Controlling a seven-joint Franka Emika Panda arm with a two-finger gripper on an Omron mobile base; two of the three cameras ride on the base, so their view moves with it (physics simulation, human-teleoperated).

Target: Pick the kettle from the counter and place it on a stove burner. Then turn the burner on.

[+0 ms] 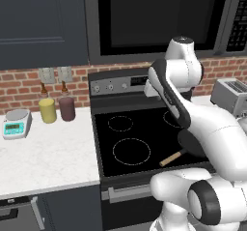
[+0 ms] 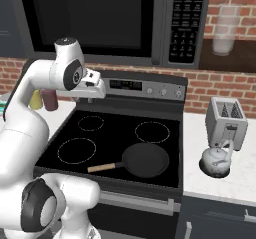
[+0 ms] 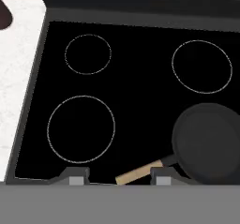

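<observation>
The tool (image 3: pixel 115 177) is hanging with jaws apart, gripping nothing, while the round mottled kettle (image 2: pixel 216 162) is sitting on the speckled desk (image 2: pixel 239 175).

Kettle (image 2: pixel 216 162) mottled silver-grey; pan (image 2: pixel 145 160) black, handle tan; cooktop (image 1: pixel 144 138) black, white rings; counter (image 1: pixel 46 157) white speckled; cups yellow (image 1: pixel 48 110), maroon (image 1: pixel 67 108).

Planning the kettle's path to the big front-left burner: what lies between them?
In the right base view, the frying pan sits on the cooktop between the kettle and the large burner, its wooden handle pointing toward that ring.
</observation>
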